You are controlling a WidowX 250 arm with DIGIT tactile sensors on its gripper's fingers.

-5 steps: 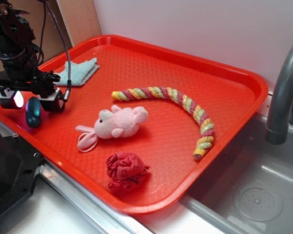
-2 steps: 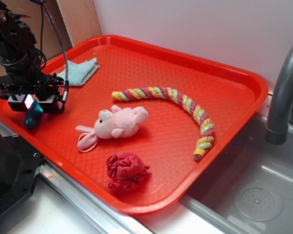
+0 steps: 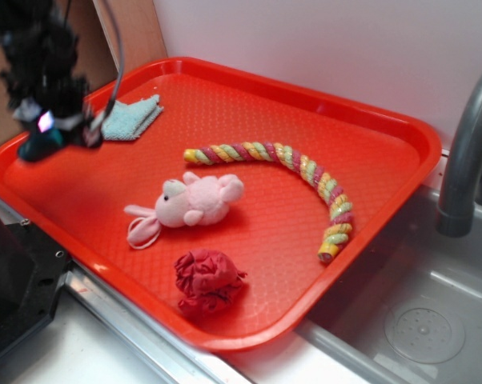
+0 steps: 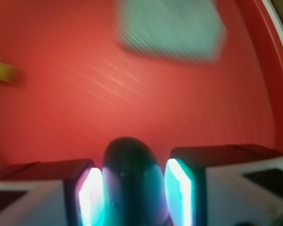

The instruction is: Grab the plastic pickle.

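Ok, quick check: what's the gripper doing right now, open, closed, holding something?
Gripper: closed on the plastic pickle, one finger on each side of it, lifted above the red tray.

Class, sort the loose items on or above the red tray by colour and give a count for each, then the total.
Teal-green: 1, plastic pickle
Light blue: 1, cloth
Pink: 1, plush
Multicoloured: 1, rope
Dark red: 1, crumpled fabric
Total: 5

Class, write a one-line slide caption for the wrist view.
Wrist view: the pincer shut on the plastic pickle above the red tray, light-blue cloth blurred ahead.
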